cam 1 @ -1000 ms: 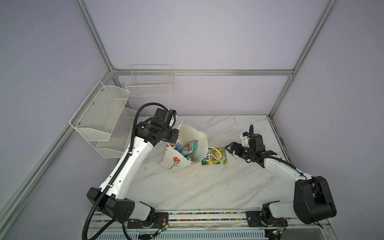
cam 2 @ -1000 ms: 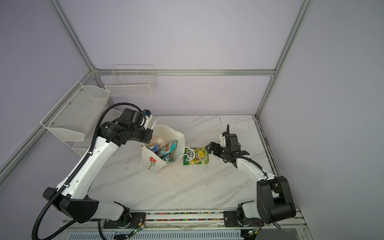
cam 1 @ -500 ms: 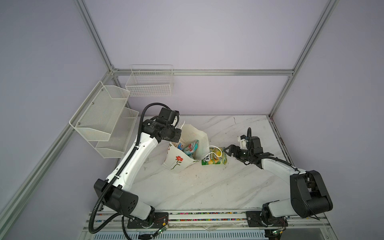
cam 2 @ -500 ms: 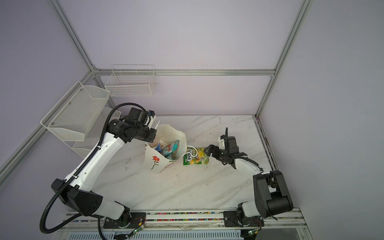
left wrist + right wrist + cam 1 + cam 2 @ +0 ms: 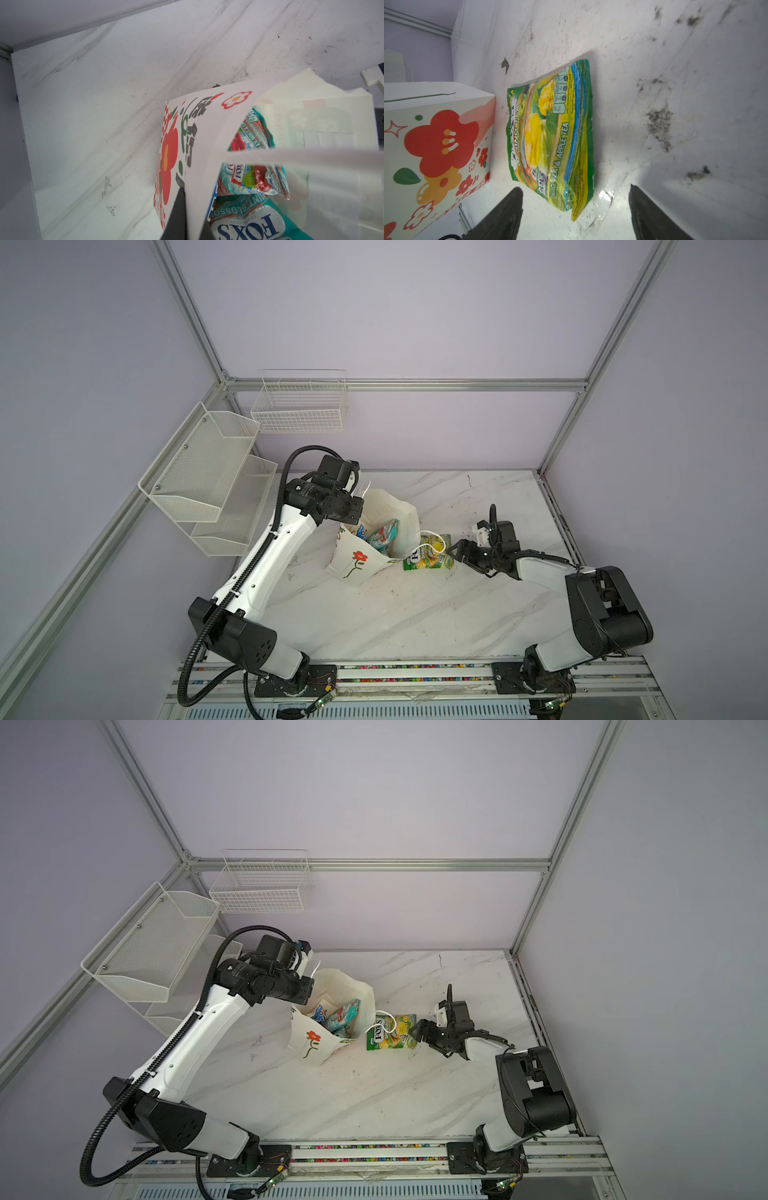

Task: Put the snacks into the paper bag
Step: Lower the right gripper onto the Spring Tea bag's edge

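Two arms lean inward: left gripper (image 5: 356,519) pinches the paper bag (image 5: 357,568), right gripper (image 5: 575,191) gapes around green-yellow packet (image 5: 550,128).

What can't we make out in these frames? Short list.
- Left pincer: in both top views its own wrist hides it; in the left wrist view the paper bag wall covers part of it.
- Bag's bottom: teal-red packet and bag walls cover it in every view; no snack count.
- Small blue packet: too small in both top views to read.
- Right pincer: finger bases cut by the right wrist view's edge.
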